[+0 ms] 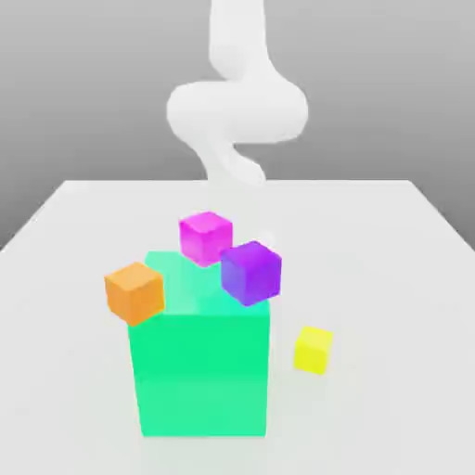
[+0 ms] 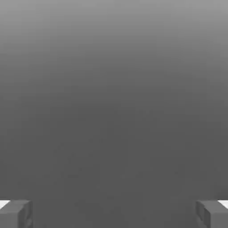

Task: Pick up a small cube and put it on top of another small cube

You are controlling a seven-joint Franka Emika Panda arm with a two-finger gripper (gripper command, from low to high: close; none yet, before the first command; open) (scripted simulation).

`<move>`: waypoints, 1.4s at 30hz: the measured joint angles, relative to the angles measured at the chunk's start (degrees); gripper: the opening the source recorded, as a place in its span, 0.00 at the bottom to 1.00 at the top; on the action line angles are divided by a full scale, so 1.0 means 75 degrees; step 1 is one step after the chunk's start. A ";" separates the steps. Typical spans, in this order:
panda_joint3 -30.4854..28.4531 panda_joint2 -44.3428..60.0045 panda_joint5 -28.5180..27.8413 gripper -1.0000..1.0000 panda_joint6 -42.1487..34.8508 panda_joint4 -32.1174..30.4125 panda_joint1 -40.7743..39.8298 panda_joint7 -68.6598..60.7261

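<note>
With its fingers (image 2: pixel 15 213) spread wide and empty, the gripper (image 2: pixel 114 213) should drop squarely over the yellow cube (image 1: pixel 314 350), lower right of the exterior view, clear of the big green cube (image 1: pixel 204 362).

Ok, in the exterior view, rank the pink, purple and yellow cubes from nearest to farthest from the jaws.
1. Pink cube, farthest back, nearest the arm.
2. Purple cube, just in front of it.
3. Yellow cube, foremost, at the exterior view's right.
</note>
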 joint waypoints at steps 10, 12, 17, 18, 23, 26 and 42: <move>-0.0009 0.2450 -0.0565 0.50 0.1862 -0.2142 0.1260 -0.2669; -0.0045 0.2935 -0.0581 0.50 0.2275 -0.2634 0.1537 -0.3231; -0.0100 0.4331 -0.0387 0.50 0.3486 -0.4021 0.2317 -0.4927; -0.0083 0.4652 -0.0226 0.50 0.3813 -0.4372 0.2497 -0.5270; -0.0029 0.5687 -0.0147 0.50 0.4882 -0.4808 0.2796 -0.5214; -0.0198 0.6442 -0.0358 0.50 0.5511 -0.4686 0.2904 -0.5043; -0.0174 0.6309 -0.0349 0.00 0.5392 -0.4712 0.2883 -0.5047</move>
